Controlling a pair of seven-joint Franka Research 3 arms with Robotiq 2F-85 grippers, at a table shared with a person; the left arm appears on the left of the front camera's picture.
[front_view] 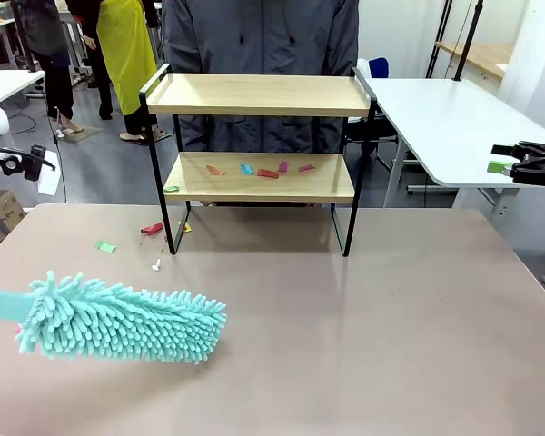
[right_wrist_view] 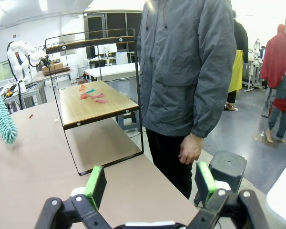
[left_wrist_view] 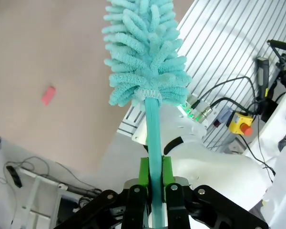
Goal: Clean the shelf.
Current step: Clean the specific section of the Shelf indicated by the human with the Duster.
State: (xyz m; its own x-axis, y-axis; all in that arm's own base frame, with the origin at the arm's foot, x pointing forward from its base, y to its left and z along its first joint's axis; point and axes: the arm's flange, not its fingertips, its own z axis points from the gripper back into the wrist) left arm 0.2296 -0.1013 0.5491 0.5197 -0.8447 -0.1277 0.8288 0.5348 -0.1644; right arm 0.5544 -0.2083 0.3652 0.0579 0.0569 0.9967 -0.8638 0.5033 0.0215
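A: Grey-brown table (front_view: 391, 345), a white table (front_view: 454, 118) beyond it on the right. Where's the shelf (front_view: 259, 95)?

B: At the far middle of the table, upright, just in front of the person (front_view: 259, 36). The top board looks bare. Coloured scraps (front_view: 254, 170) lie on the lower one, with a few more on the table by its left leg.

A: Grippers?

B: The left gripper (left_wrist_view: 155, 168) is clamped tight on the duster (front_view: 127, 320) handle, with the head over the near left of the table, well apart from the shelf. The right gripper (right_wrist_view: 150, 183) is spread wide and holds nothing.

A: How will the shelf handle?

B: Stiff but light, I'd guess — thin frame, narrow feet, so a hard sweep could slide or tip it. If it needs steadying, take a side rail or an upright. The duster is soft — light strokes should do.
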